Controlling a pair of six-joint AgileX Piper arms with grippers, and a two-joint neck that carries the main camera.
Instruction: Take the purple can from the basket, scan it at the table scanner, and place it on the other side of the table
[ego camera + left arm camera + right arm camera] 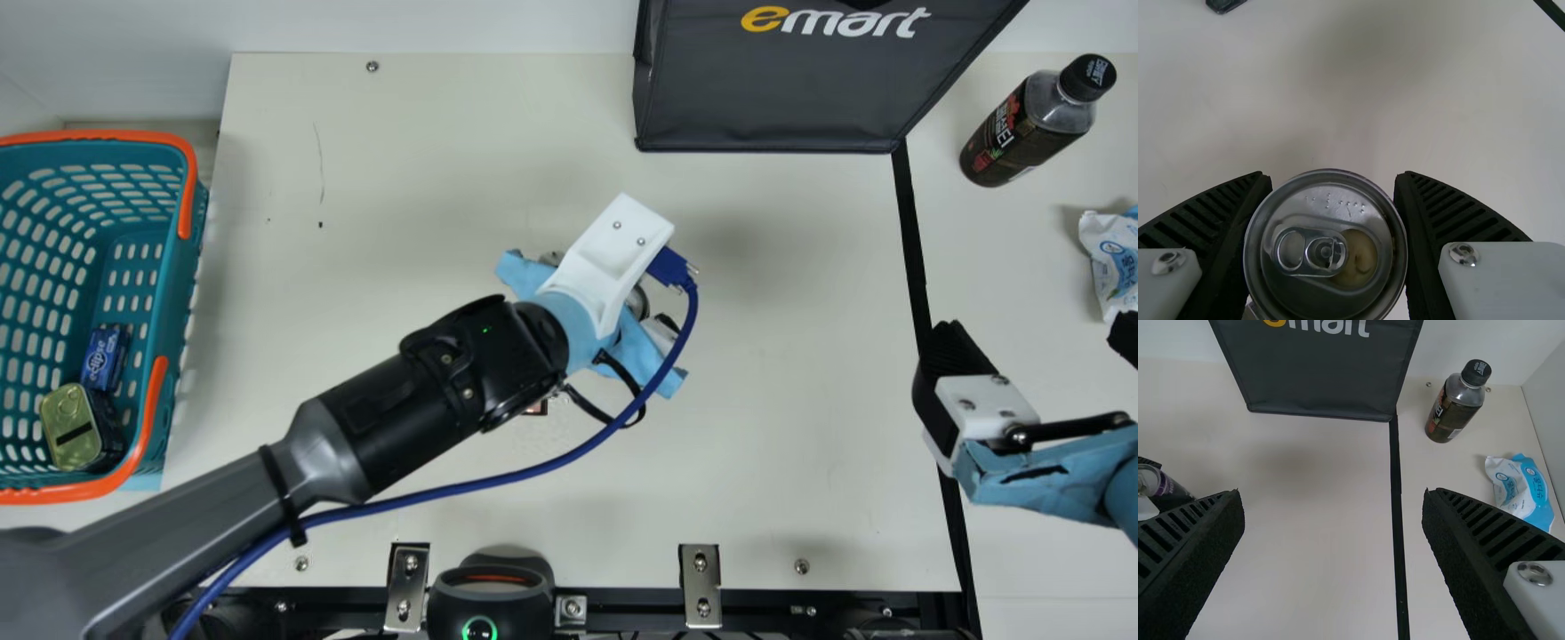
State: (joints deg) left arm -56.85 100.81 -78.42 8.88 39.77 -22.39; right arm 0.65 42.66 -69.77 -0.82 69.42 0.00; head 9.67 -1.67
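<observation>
Left gripper (1331, 179) of mine is clasping the purple can (1170, 488) by opposite sides over the bench (400, 178), its ring-pull lid (1308, 252) facing back along my arm (382, 427); that hold is probably leaving some printed side free for scanning. Toward the bench's near edge from it, the scanner (492, 596) is glowing red and green, so turning the can's side that way seems needed next. Well to that gripper's left, the basket (182, 258) is holding a flat tin (69, 427) and a blue pack (105, 358). To its right, my right gripper (1331, 499) is hanging wide open with nothing in it. Beyond both, a dark bag (773, 98) is showing yellow and white lettering. Past the black strip (910, 213), a labelled bottle (1022, 129) is standing and a printed packet (1111, 258) is lying, perhaps marking the placing side.
</observation>
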